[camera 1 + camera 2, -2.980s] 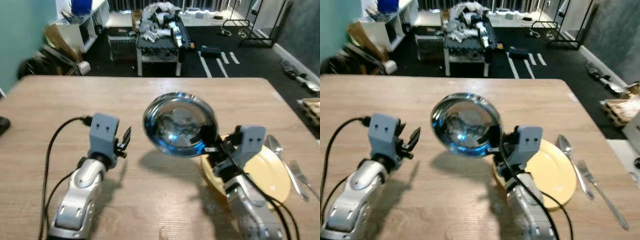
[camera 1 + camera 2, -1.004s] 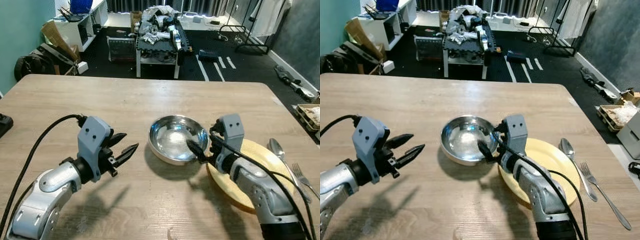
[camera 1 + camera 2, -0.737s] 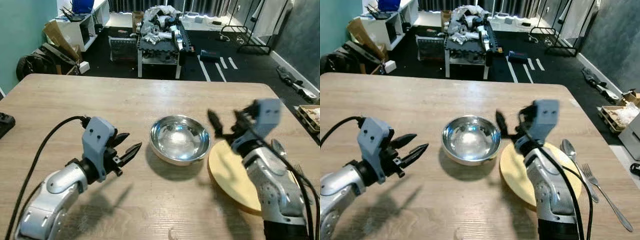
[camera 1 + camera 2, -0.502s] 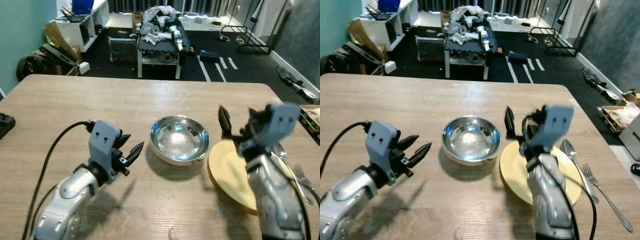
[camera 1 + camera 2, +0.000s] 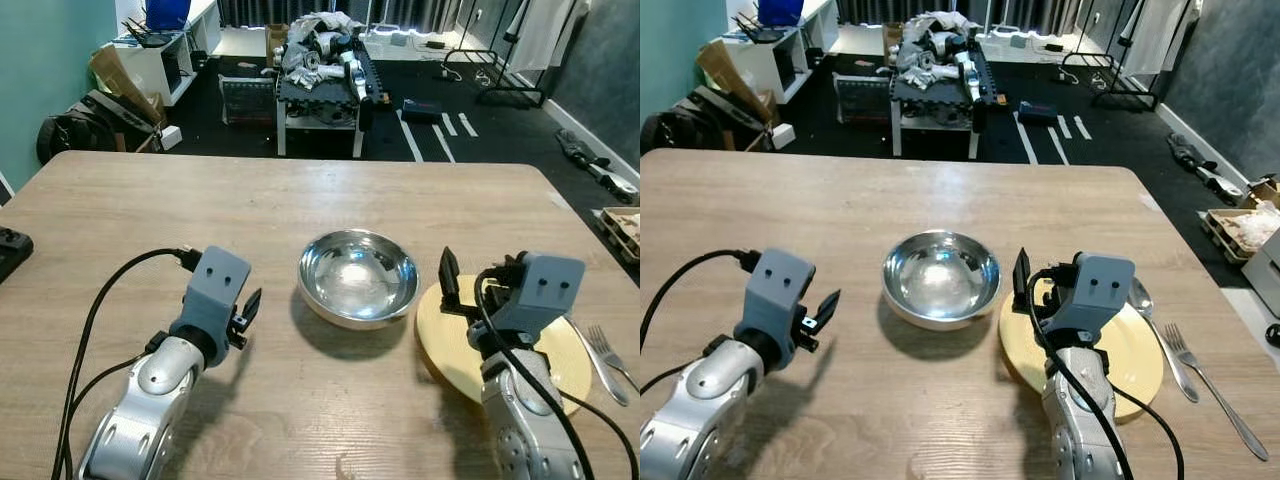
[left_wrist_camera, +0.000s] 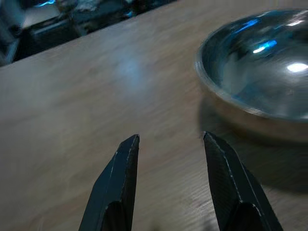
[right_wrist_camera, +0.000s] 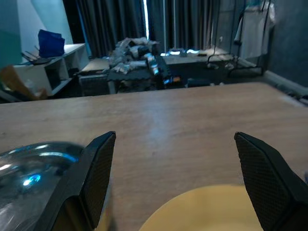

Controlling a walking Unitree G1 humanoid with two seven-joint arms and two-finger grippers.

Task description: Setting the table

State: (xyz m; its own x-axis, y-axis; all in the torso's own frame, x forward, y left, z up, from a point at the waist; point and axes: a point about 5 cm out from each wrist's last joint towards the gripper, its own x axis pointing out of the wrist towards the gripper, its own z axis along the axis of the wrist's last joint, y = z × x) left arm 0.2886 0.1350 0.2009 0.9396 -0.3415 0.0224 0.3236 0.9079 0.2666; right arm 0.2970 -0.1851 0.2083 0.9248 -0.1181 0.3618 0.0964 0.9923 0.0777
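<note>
Wooden table [image 5: 300,195] took up the foreground; behind it a dark-floored room with a low cluttered rack [image 5: 318,60] and white shelving [image 5: 160,50] at the back left, teal wall on the left. Steel bowl [image 5: 357,277] sat upright near table centre, empty, shiny inside. Yellow plate [image 5: 1120,345] lay flat just beside the bowl on the robot's right; could not tell if the rims touched. Spoon [image 5: 1160,335] lay just right of the plate, fork [image 5: 1210,385] further right, both roughly parallel, handles pointing toward the robot. Left gripper [image 6: 169,139] hovered low over bare wood left of the bowl, near it but not touching, fingers moderately spread with nothing between them; left wrist view had the bowl rim just past one fingertip. Right gripper [image 7: 175,139] was raised over the plate's near-left part, pointing out across the table, fingers spread wide and empty; right wrist view showed the bowl edge by one finger and the yellow plate rim low between the two. Black cable [image 5: 100,300] looped from the left wrist camera housing back along the silver forearm. Dark object [image 5: 10,245] sat at the table's far left edge, too cropped to identify.
</note>
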